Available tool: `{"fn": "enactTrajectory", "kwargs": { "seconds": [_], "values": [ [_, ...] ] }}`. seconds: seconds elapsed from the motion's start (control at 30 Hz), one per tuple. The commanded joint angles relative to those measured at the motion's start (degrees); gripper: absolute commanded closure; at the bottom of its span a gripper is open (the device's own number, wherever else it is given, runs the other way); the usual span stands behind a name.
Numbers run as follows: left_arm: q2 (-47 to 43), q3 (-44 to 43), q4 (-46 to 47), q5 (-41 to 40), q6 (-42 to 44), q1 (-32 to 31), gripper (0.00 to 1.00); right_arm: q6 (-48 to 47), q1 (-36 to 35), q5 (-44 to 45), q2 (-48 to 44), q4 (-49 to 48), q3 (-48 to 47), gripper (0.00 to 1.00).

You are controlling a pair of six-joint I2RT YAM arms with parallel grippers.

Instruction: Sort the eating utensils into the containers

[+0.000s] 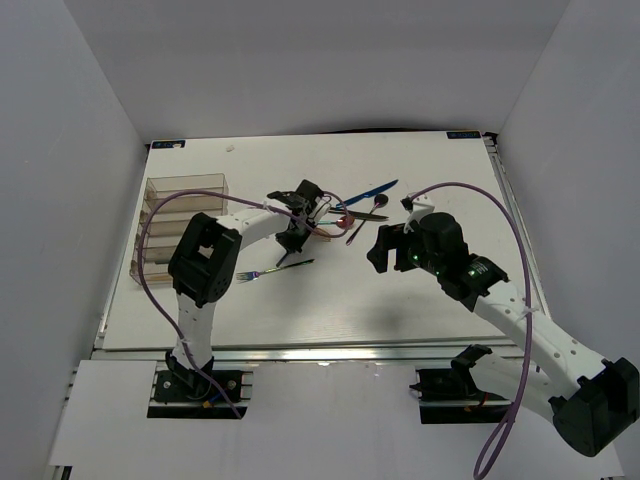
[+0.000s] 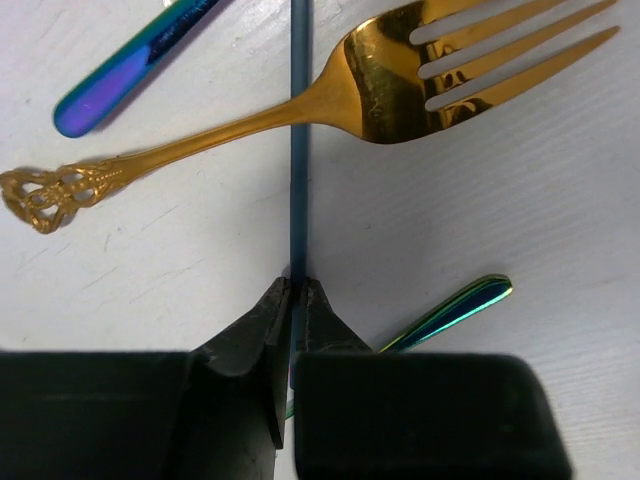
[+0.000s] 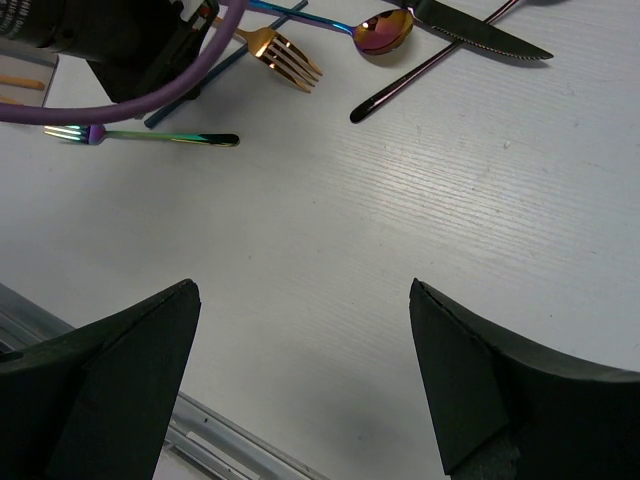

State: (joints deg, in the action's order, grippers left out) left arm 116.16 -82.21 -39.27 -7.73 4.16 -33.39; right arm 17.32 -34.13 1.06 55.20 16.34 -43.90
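Note:
My left gripper (image 2: 297, 285) is shut on a thin blue-grey chopstick-like stick (image 2: 298, 200), which runs straight away from the jaws and crosses the neck of a gold fork (image 2: 380, 70). An iridescent rainbow fork's handle (image 2: 450, 305) lies just right of the jaws. From above, the left gripper (image 1: 300, 215) sits in the utensil pile, right of the clear compartmented container (image 1: 185, 215). A blue knife (image 1: 372, 190) and a dark spoon (image 1: 375, 213) lie beyond it. My right gripper (image 3: 305, 290) hangs open over bare table, with nothing between its fingers.
A blue-purple handle (image 2: 120, 70) lies left of the stick. In the right wrist view a dark knife (image 3: 480, 35), a spoon bowl (image 3: 385, 30) and a dark spoon's thin handle lie ahead. The table's near metal edge (image 3: 230, 445) is close below. White walls surround the table.

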Motion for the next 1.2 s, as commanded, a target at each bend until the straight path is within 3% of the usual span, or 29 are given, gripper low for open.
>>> {"fn": "enactTrajectory", "kwargs": {
  "seconds": [0.0, 0.1, 0.5, 1.17],
  "values": [
    [1.70, -4.08, -7.73, -9.75, -1.79, -1.94, 1.00, -0.89, 0.03, -0.45, -0.97, -0.96, -0.13, 0.11],
    [2.23, -6.64, -10.64, -11.70, -1.88, -2.56, 1.00, -0.71, 0.03, -0.53, -0.88, -1.13, -0.05, 0.11],
    [0.21, -10.25, -16.80, -6.08, -1.96, -2.91, 1.00, -0.62, 0.03, -2.64, -1.50, -0.43, -0.05, 0.11],
    [-14.28, 4.60, -17.78, -2.30, -8.64, -5.28, 1.00, 0.26, 0.03, -4.66, -2.73, 0.01, -0.75, 0.12]
  ]
}}
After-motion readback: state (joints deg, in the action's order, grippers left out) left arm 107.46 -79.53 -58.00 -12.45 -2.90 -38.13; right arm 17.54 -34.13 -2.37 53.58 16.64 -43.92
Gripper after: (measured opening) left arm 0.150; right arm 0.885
